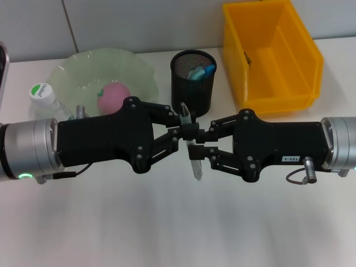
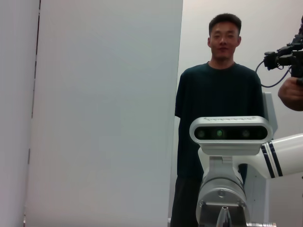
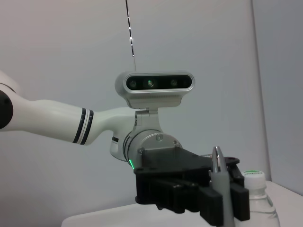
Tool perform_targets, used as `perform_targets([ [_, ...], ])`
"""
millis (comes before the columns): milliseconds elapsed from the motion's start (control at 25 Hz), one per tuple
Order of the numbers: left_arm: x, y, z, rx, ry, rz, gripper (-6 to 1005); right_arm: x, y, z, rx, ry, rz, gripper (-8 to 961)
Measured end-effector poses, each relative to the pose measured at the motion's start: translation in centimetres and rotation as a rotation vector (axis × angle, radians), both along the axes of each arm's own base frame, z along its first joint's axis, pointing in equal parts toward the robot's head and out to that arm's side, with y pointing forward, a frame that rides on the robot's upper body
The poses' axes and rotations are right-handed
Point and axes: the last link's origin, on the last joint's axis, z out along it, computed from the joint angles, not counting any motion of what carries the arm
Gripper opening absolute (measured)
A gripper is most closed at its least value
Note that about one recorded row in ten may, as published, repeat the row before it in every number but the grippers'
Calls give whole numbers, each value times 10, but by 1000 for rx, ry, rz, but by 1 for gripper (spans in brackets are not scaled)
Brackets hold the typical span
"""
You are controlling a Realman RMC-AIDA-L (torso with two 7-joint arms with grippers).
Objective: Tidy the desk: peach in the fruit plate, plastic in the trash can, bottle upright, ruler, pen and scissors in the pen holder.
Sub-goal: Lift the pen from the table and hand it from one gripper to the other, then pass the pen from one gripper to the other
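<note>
Head view: the pen (image 1: 189,146) hangs mid-frame, pinched between both grippers. You have the left gripper (image 1: 188,132) closed on its upper part; the right gripper (image 1: 199,143) looks clamped just below, though contact is hard to confirm. Releasing out of sequence drops it short of the pen holder (image 1: 193,81) above centre.

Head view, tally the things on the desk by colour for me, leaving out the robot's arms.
Green: 1, fruit plate
Pink: 1, peach
Black: 1, pen holder
Yellow: 1, bin
Clear with white cap: 1, bottle
Silver-grey: 1, pen, held between the left hand and right hand
Total: 6
</note>
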Motion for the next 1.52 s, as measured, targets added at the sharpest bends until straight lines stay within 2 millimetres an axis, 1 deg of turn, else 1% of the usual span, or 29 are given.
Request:
perform_targets([
  [400, 1, 2, 2, -4, -15, 30, 136, 4, 0, 2, 6, 5, -30, 294],
  [520, 0, 2, 3, -3, -20, 33, 136, 7, -1, 5, 18, 16, -44, 421],
  [600, 0, 2, 5, 2, -35, 37, 136, 14, -4, 10, 46, 30, -68, 505],
  [640, 0, 1, 8, 10, -54, 43, 137, 14, -4, 10, 46, 30, -68, 544],
  [760, -1, 0, 10, 20, -73, 51, 138, 24, -12, 16, 97, 50, -73, 660],
  [800, -1, 0, 10, 20, -73, 51, 138, 34, -18, 21, 148, 80, -88, 699],
  [840, -1, 0, 10, 20, -73, 51, 139, 34, -18, 21, 148, 80, -88, 703],
  [880, -6, -4, 26, 70, -198, 101, 140, 41, -24, 24, 198, 124, -96, 708],
  [920, -9, -5, 39, 90, -304, 150, 140, 41, -24, 24, 198, 124, -96, 712],
  [960, -9, -5, 39, 90, -304, 150, 141, 45, -26, 25, 230, 152, -93, 717],
  [1000, -10, -6, 45, 94, -356, 178, 141, 49, -31, 25, 285, 192, -81, 717],
  [1040, -12, -6, 54, 87, -441, 234, 142, 49, -31, 25, 285, 192, -81, 717],
  [1080, -13, -6, 58, 73, -495, 269, 143, 51, -33, 25, 313, 211, -75, 717],
  [1160, -13, -6, 60, 60, -529, 293, 144, 53, -37, 24, 373, 243, -54, 717],
  [1200, -12, -5, 60, 2, -608, 349, 145, 53, -38, 23, 399, 259, -43, 718],
  [1280, -11, -5, 59, -22, -636, 365, 146, 51, -38, 22, 426, 285, -23, 718],
  [1360, -7, -3, 58, -59, -693, 395, 147, 46, -37, 22, 448, 320, -1, 718],
  [1400, -3, -1, 53, -98, -762, 443, 148, 42, -36, 20, 473, 349, 24, 718],
  [1520, -1, 2, 49, -116, -811, 489, 150, 37, -33, 19, 505, 370, 48, 718],
])
